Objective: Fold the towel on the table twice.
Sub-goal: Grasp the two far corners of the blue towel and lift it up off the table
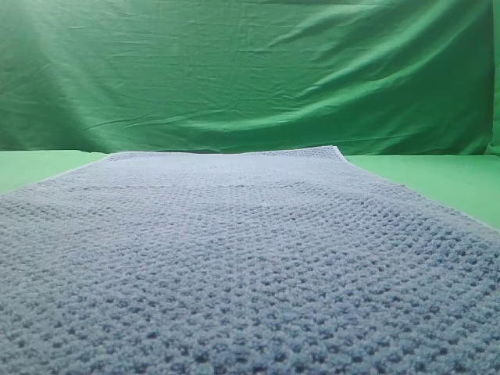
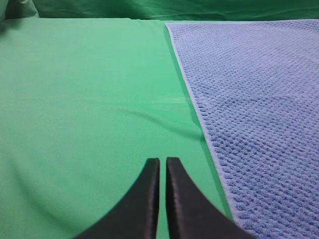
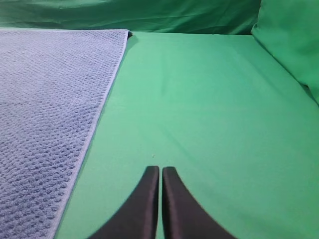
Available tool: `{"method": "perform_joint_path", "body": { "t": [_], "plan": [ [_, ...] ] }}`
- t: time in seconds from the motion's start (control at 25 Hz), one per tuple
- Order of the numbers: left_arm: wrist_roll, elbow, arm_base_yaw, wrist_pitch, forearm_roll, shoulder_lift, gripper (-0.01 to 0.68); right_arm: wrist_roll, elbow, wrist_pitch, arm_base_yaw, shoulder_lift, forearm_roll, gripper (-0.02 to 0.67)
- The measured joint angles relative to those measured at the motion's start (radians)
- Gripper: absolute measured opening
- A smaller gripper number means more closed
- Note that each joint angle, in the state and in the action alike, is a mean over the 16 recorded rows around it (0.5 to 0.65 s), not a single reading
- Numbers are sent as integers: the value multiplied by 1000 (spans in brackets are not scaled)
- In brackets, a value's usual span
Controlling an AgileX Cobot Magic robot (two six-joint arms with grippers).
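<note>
On one table, one towel lies flat.

Even, bright, soft light — faint shadows along the towel edge — slightly blurred foreground weave.

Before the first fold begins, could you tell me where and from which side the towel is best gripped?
Probably at its side edges: the towel lies flat and unfolded on the table, offering no raised fold. The left gripper could take the pale left hem from outside, the right gripper the right hem. Both grippers look shut now.
</note>
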Motion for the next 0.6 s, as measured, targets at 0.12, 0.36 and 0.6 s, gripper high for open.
{"method": "perform_joint_path", "body": {
  "t": [0.12,0.36,0.6],
  "plan": [
    [0,0,0,0,0,0,17,0,0,0,0,0,0,0],
    [0,0,0,0,0,0,35,-1,0,0,0,0,0,0],
    [0,0,0,0,0,0,51,-1,0,0,0,0,0,0]
  ]
}}
